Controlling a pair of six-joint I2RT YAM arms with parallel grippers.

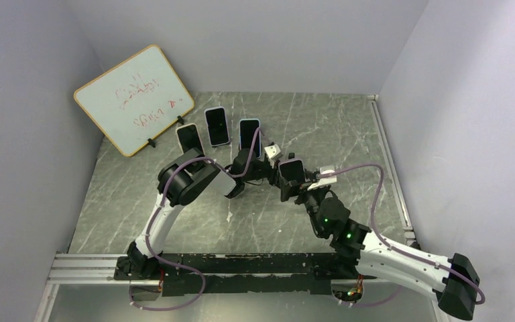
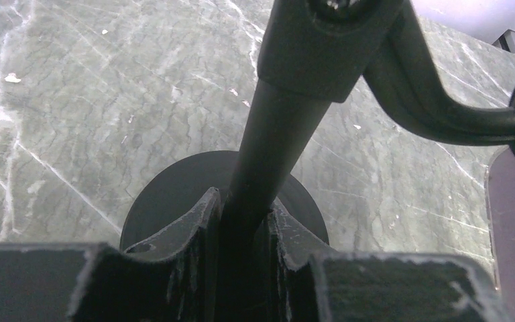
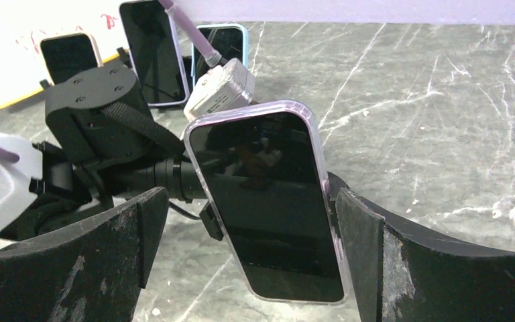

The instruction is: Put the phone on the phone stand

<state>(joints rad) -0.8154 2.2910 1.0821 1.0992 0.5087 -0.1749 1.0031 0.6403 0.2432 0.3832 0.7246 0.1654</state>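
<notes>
Phone stands nearly upright between the spread fingers of the right gripper, a gap on each side, its back seemingly seated on the head of the stand; its long axis runs up, leaning away from that wrist. The left gripper is clamped on the stand's pole. The right arm is nearer; it likely needs to move in farther and close on the phone

Row of phones, whiteboard crowd far-left; left arm, phone stand fill centre; tabletop far-right open.
</notes>
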